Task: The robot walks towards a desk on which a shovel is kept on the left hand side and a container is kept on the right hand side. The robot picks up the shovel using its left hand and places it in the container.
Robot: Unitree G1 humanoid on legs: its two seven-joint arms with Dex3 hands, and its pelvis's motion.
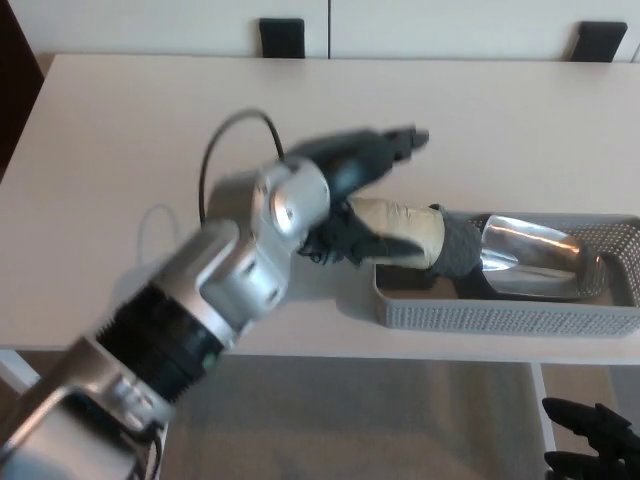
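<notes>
The shovel (450,245) lies in the grey mesh container (500,316) at the table's front right. Its shiny metal blade (525,262) rests inside the tray, while its tan taped handle (400,230) sticks out over the left rim. My left hand (350,195) is blurred and open at the handle's left end; its upper fingers (395,143) are lifted clear above the handle and the lower ones (345,243) sit beside its end. Only a dark part of my right hand (590,445) shows, low at the bottom right, below the table edge.
The white table (120,150) spreads wide to the left and behind the container. Two small dark blocks stand at its far edge. A black cable (222,140) loops up from my left wrist. The table's front edge runs just below the container.
</notes>
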